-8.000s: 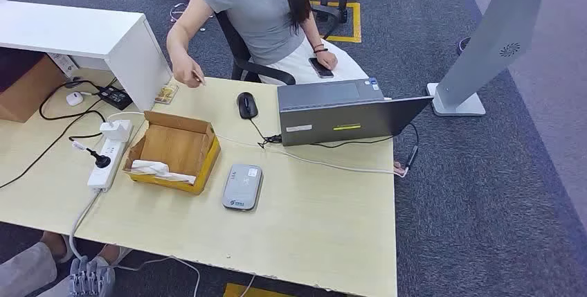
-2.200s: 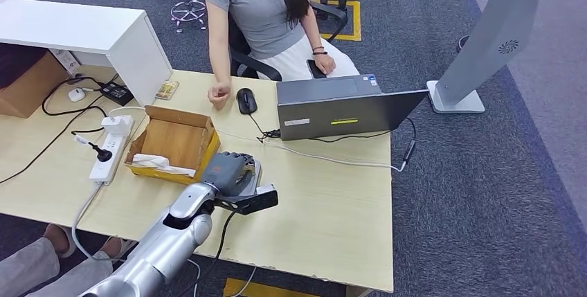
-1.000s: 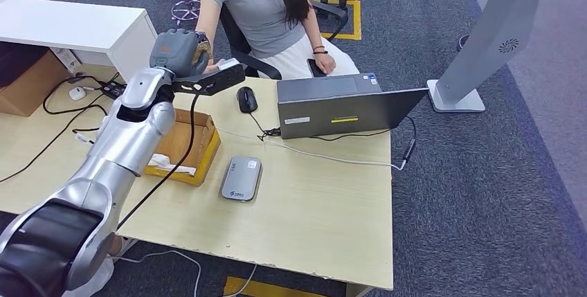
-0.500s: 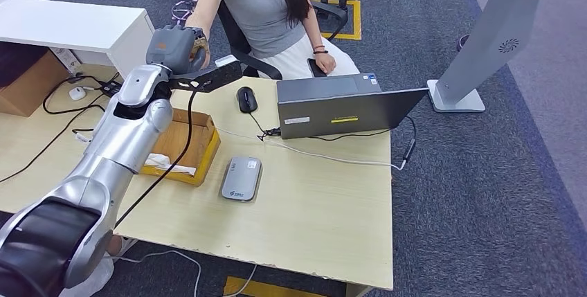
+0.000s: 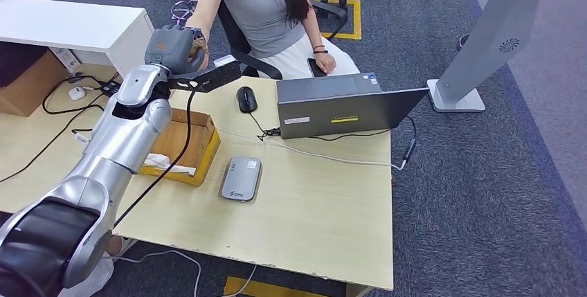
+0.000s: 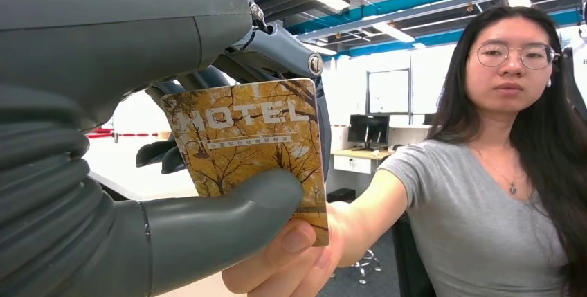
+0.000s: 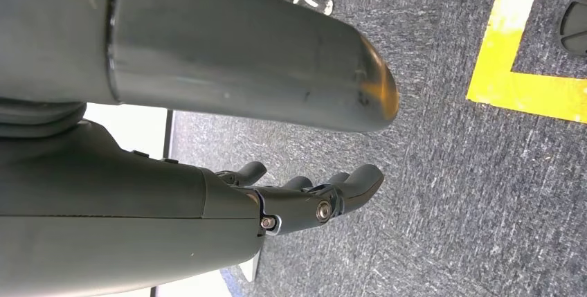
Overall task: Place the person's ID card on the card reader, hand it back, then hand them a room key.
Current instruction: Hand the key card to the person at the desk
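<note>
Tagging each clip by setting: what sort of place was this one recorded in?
Most likely an office or lab staged as a hotel front desk. A person sits in an office chair at a desk with a laptop and card reader, and the left hand holds out a card printed MOTEL.

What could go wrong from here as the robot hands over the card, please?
The left hand pinches the card between thumb and fingers while the person's hand touches only its lower edge. If the robot lets go before they grip properly, the card may drop towards the desk. If it keeps pinching while they pull, the card could bend. The arm also stretches over the box, so lowering it carelessly may knock that.
</note>
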`<state>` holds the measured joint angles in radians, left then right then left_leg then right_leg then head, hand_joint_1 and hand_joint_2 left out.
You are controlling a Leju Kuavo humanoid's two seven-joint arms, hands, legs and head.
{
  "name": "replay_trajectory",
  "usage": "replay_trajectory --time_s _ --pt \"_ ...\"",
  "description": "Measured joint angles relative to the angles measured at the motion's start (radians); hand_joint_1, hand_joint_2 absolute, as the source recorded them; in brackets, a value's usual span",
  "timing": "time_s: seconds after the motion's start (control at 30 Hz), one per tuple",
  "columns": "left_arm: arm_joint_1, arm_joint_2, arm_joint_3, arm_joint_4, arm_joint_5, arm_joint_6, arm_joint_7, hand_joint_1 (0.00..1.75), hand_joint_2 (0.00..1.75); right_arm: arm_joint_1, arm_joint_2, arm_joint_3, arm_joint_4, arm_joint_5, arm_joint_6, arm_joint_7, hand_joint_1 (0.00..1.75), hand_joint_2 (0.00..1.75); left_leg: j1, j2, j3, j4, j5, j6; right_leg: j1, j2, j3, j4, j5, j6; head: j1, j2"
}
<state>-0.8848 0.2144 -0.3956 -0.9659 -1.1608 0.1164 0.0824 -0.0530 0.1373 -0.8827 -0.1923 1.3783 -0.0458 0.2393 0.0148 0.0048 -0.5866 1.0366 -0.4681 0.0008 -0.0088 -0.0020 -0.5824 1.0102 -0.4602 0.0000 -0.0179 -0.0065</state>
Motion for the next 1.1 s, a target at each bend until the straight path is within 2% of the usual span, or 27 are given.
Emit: replay_trajectory --time_s 0.93,1.07,1.1 --pt "0.000 0.000 0.000 0.002 0.000 0.000 0.000 1.75 1.75 0.000 0.000 0.000 0.000 0.000 0.000 0.000 0.00 0.00 0.000 0.000 -0.002 0.000 0.000 0.000 0.000 0.000 -0.002 0.000 0.000 0.000 0.000 0.000" --pt "0.002 0.000 0.000 0.001 0.013 0.011 -0.012 0.00 1.75 0.000 0.000 0.000 0.000 -0.003 -0.002 0.002 0.00 0.00 0.000 0.000 -0.002 0.000 0.000 0.000 0.000 0.000 -0.002 0.000 0.000 0.000 0.000 0.000" --pt "0.016 0.000 0.001 -0.009 0.030 0.034 -0.034 0.00 1.75 0.000 0.000 0.000 0.000 -0.007 -0.004 0.004 0.00 0.00 0.000 0.000 -0.002 0.000 0.000 0.000 0.000 0.000 -0.001 0.000 0.000 0.000 0.000 0.000"
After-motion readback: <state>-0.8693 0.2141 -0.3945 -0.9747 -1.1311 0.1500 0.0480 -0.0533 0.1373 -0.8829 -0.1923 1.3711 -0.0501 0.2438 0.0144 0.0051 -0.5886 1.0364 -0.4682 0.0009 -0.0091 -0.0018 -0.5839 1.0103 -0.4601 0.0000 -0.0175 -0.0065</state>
